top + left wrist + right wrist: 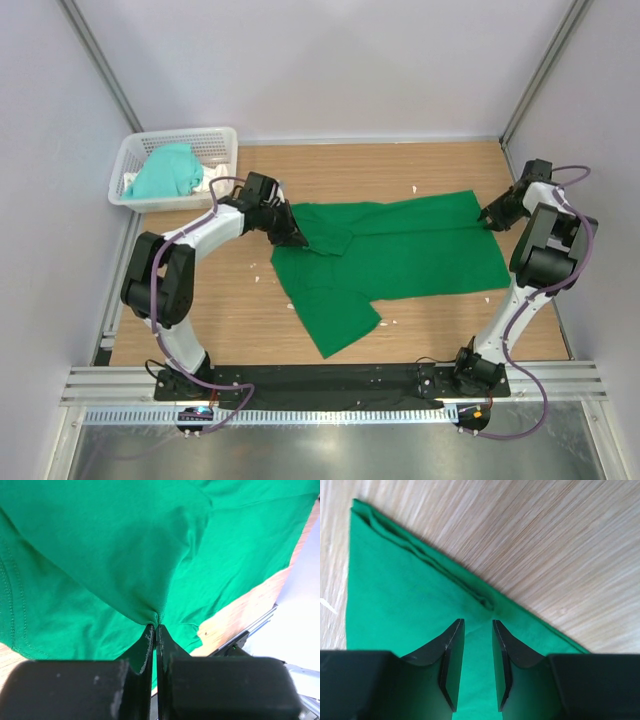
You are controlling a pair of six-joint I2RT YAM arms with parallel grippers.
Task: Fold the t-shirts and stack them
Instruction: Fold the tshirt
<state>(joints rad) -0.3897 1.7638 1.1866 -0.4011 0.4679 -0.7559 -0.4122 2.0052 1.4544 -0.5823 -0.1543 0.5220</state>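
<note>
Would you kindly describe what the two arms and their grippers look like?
The left arm and right arm have white links, bulky black joints and black bases. Thin purple cables loop along each. The left gripper and right gripper are black, with flat, tapering fingers; the left one's inner edges look scuffed pale.

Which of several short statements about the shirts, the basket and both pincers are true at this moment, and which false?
1. The left pincer is shut on the green t-shirt. True.
2. The mint-teal t-shirt lies folded on the table. False: it sits bunched in the white basket.
3. The right pincer has its jaws apart over a corner of the green t-shirt. True.
4. The green t-shirt is stacked in the white basket. False: it lies spread on the table.
</note>
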